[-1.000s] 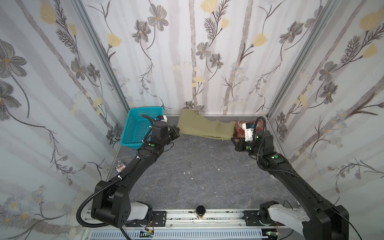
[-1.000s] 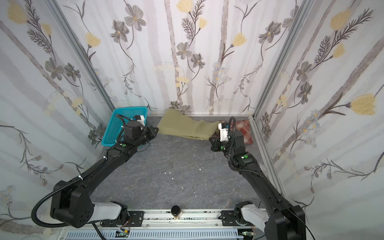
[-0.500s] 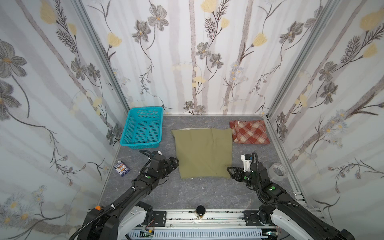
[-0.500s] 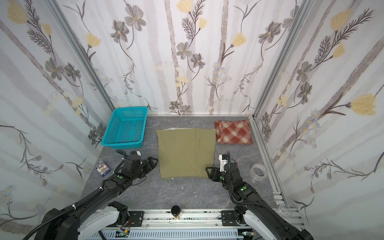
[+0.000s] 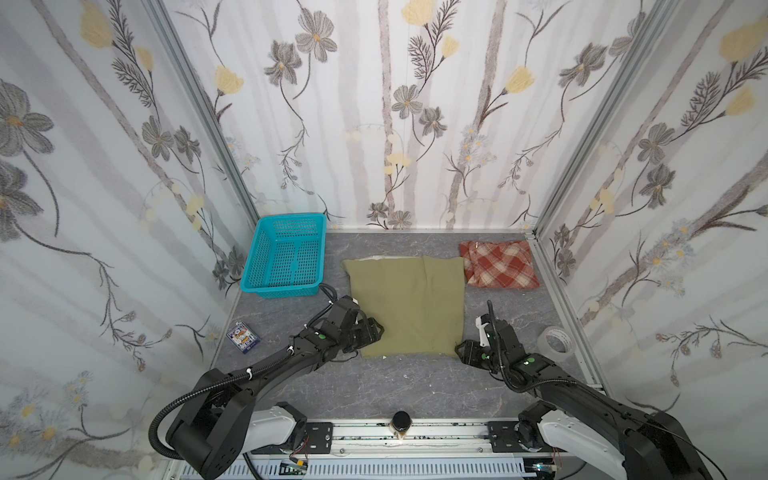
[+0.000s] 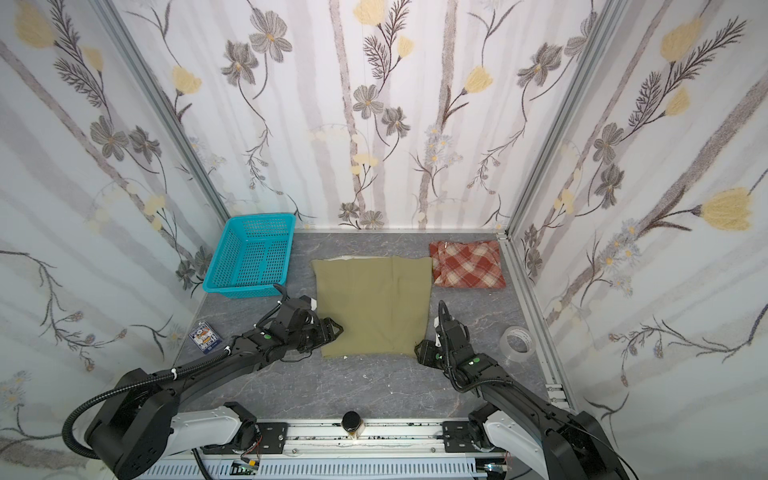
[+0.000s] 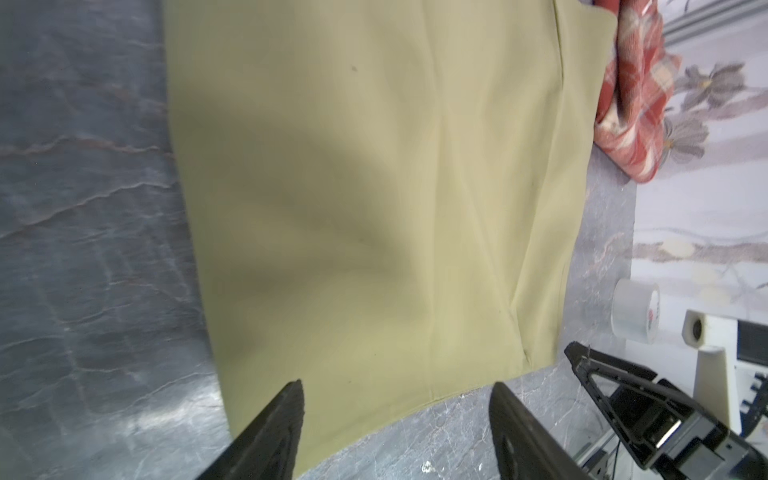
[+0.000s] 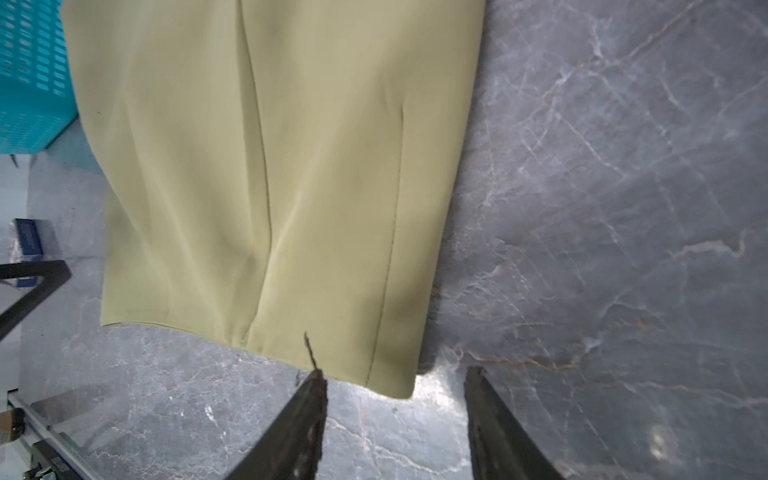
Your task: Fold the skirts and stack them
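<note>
The olive-green skirt (image 5: 407, 307) (image 6: 372, 307) lies spread flat in the middle of the grey table in both top views. The rust-red and cream plaid skirt (image 5: 498, 266) (image 6: 467, 264) lies folded in the back right corner, touching the olive one's far right corner. My left gripper (image 5: 374, 332) (image 7: 397, 384) is open at the olive skirt's (image 7: 374, 208) near left corner, with the hem showing between its fingers. My right gripper (image 5: 461, 351) (image 8: 395, 371) is open just off the olive skirt's (image 8: 270, 166) near right corner, over bare table.
A turquoise mesh basket (image 5: 286, 257) (image 6: 253, 257) stands at the back left, beside the olive skirt. A small card box (image 5: 244, 336) lies by the left wall. A roll of clear tape (image 5: 555, 338) (image 7: 636, 311) sits near the right wall. Patterned walls close in three sides.
A second ago both grippers were shut at the back with the olive skirt bunched there. It now lies spread flat, and both grippers have let go and stand open at its near corners.
</note>
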Robot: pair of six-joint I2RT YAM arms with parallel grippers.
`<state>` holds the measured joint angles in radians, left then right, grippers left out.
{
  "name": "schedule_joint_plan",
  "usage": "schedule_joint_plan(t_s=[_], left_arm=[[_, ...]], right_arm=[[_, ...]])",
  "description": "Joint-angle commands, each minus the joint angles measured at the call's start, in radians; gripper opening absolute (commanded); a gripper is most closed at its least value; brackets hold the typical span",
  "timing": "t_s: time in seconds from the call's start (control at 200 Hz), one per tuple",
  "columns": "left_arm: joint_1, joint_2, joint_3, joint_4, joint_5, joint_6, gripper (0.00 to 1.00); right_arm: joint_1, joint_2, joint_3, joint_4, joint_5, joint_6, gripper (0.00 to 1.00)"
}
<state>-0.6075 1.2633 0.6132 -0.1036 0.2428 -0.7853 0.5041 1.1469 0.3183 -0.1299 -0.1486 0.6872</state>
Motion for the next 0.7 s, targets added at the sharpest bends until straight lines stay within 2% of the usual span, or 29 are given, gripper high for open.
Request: schedule_joint_plan(t_s=[0.0,0.26,0.4,0.695], left_arm=[[-0.044,0.041,0.059,-0.121,-0.033,0.093,0.75],[-0.169,0.173,0.173,-0.199,-0.133,0.181,0.75],[-0.182,0.193,0.196,-0.211,-0.169,0.186,0.75],[-0.286,0.385,0.462,-0.213,-0.097,0.276,0.75]], right_arm=[[-0.002,0.017,0.013,0.012,-0.006,0.005,0.54],[-0.007,0.020,0.025,0.010,-0.011,0.003,0.55],[-0.012,-0.001,0.008,0.000,0.004,0.003,0.56],[-0.051,-0.042,-0.010,-0.005,-0.015,0.010,0.57]])
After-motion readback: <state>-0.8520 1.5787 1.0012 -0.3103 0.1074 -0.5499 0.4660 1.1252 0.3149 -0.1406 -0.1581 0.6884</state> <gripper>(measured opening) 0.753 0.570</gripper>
